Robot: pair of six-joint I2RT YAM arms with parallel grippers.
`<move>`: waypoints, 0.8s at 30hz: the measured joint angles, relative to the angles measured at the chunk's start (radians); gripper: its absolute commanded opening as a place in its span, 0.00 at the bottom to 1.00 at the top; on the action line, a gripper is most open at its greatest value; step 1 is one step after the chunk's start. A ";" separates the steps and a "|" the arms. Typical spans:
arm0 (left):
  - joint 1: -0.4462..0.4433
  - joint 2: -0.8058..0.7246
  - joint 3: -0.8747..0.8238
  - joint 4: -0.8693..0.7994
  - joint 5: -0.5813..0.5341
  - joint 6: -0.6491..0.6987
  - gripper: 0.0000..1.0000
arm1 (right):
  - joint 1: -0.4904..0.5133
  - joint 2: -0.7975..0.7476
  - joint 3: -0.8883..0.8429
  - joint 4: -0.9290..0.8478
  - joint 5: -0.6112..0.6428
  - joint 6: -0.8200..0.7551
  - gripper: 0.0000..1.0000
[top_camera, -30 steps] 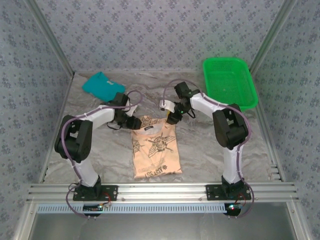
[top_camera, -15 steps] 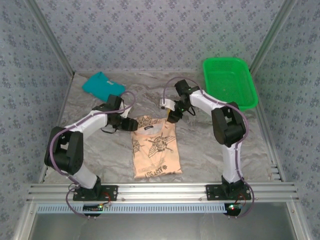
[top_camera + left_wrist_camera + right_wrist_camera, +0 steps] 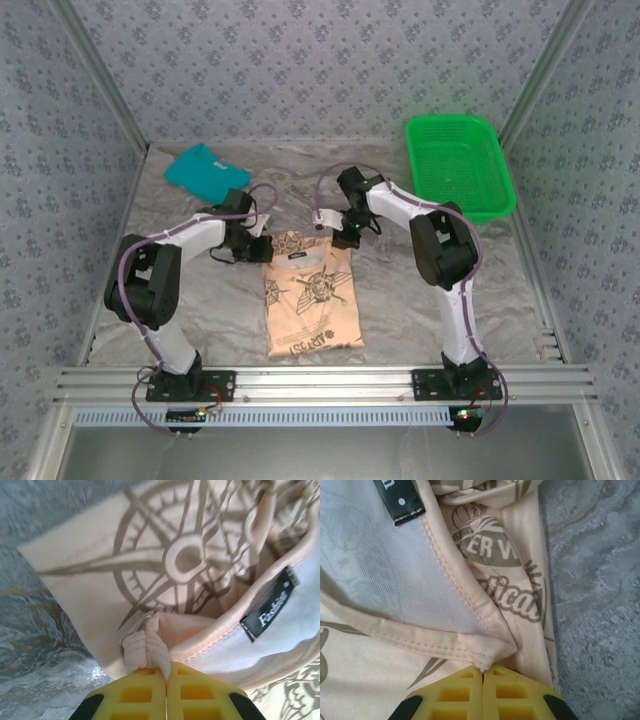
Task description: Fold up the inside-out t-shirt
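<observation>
The t-shirt (image 3: 310, 295) lies flat in the middle of the bench (image 3: 420, 300), sides folded in, collar away from the arm bases. The left end effector (image 3: 165, 671) and right end effector (image 3: 483, 671) each clamp a collar-end corner, seemingly so that edge can be carried toward the hem.

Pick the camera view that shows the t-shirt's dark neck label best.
Left wrist view: the label lies whole inside the t-shirt collar, its pale lettering visible. The right wrist view cuts the label off at the top edge. The top external view shows the label as a small dark mark.
</observation>
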 measured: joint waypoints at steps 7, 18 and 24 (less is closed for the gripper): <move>-0.009 -0.021 0.172 -0.057 0.000 -0.095 0.24 | -0.026 -0.027 -0.015 0.037 -0.001 0.015 0.03; 0.025 0.122 0.184 -0.022 -0.055 -0.208 0.58 | 0.003 -0.177 -0.198 0.315 0.210 0.362 0.36; 0.050 -0.034 0.143 -0.001 -0.149 -0.181 0.70 | 0.029 -0.487 -0.438 0.476 0.342 0.632 0.38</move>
